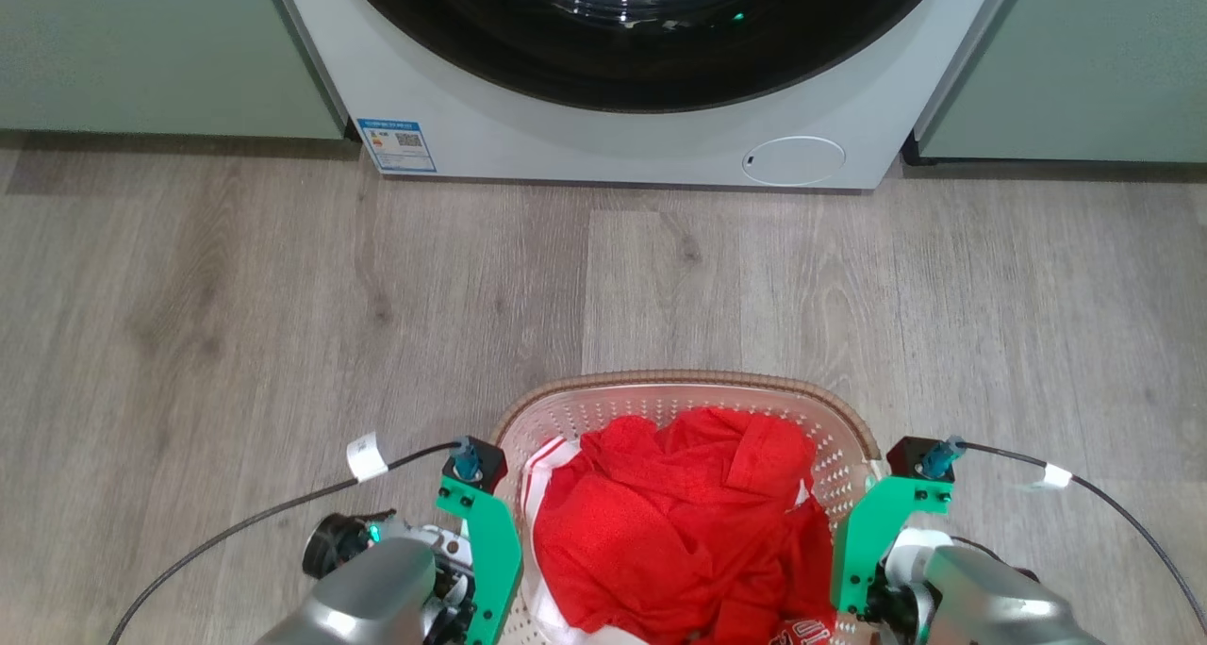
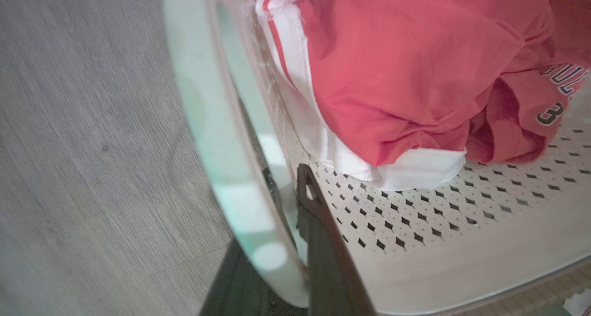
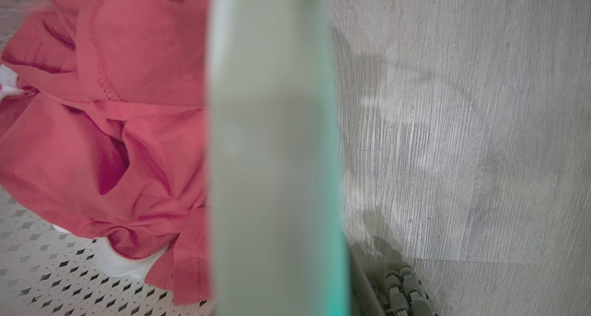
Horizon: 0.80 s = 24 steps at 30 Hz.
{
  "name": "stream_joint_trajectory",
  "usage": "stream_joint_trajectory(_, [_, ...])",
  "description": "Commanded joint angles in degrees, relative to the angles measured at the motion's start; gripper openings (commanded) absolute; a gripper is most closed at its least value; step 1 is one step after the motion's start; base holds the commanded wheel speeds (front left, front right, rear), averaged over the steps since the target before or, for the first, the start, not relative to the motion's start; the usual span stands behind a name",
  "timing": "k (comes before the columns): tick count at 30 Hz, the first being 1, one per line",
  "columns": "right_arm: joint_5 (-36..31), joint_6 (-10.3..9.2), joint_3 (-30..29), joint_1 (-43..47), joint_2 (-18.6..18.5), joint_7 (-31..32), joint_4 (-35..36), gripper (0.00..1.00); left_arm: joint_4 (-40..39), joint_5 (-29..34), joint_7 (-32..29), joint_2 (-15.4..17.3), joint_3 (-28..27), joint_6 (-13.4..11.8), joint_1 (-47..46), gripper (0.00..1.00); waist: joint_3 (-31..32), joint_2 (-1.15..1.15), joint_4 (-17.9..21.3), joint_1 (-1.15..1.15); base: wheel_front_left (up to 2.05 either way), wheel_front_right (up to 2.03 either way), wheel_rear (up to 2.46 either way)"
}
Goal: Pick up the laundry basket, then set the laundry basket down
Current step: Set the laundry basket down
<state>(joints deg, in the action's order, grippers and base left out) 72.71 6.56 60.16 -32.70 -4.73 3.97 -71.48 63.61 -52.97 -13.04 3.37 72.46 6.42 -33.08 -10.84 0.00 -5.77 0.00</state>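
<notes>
Laundry basket (image 1: 679, 388), one, red clothes (image 1: 679, 522) inside, left pincer (image 2: 286, 186) clamped on one handle (image 2: 208, 122), right pincer (image 3: 295, 270) hold untellable

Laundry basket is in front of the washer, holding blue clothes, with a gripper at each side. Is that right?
Not quite. The clothes in the laundry basket are red with white trim, not blue, as the head view shows. The rest holds: it is in front of the washer, with the left gripper and right gripper at its sides.
</notes>
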Motion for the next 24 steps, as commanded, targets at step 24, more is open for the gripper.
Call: stream_joint_trajectory(24, [1.3,0.92,2.3,-15.0,1.9,-11.1,-1.4,0.00,-2.5,1.0,8.3,-0.5,-1.3,-1.7,-10.7,0.00,-19.0,0.00,-2.5,0.00,0.00,0.00,0.00])
